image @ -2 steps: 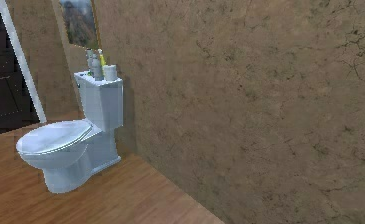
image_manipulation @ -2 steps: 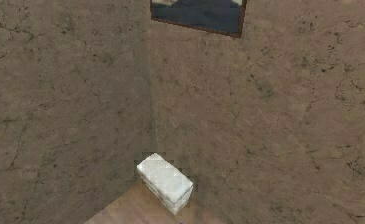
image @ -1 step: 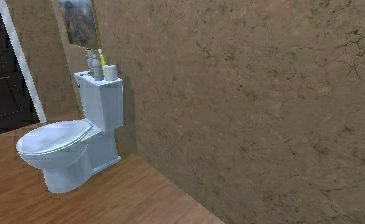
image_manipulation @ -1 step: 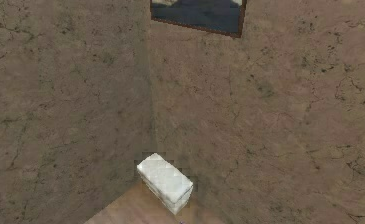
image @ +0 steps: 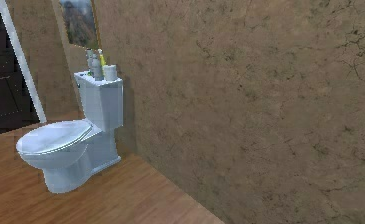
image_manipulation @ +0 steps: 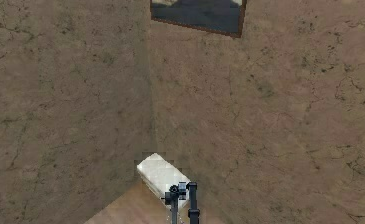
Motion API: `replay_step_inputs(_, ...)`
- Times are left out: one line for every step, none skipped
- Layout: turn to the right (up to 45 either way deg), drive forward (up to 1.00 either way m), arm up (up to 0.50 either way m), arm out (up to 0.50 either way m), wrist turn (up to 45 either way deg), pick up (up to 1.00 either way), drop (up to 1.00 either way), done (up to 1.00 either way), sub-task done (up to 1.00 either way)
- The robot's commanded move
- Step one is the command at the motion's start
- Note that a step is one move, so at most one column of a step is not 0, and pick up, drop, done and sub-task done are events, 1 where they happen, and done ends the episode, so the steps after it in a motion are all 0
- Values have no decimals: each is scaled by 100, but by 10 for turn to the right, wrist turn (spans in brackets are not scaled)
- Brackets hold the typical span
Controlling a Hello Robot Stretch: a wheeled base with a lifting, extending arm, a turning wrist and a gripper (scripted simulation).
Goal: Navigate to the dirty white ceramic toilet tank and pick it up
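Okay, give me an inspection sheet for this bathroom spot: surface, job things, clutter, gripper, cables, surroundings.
Surface: wood floor.
Job's things: white toilet tank behind the bowl, standing against the brown wall.
Clutter: grey bottle and white roll on the tank's top.
Grippers: gripper low in the arm side view, with a white box-shaped thing at it; cannot tell whether it holds anything.
Cables: nothing seen.
Surroundings: dark door, framed picture, dark picture high on the wall.
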Motion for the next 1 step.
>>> replay_step_inputs(0, 0, 0, 0, 450, 0, 0, 0, 0)
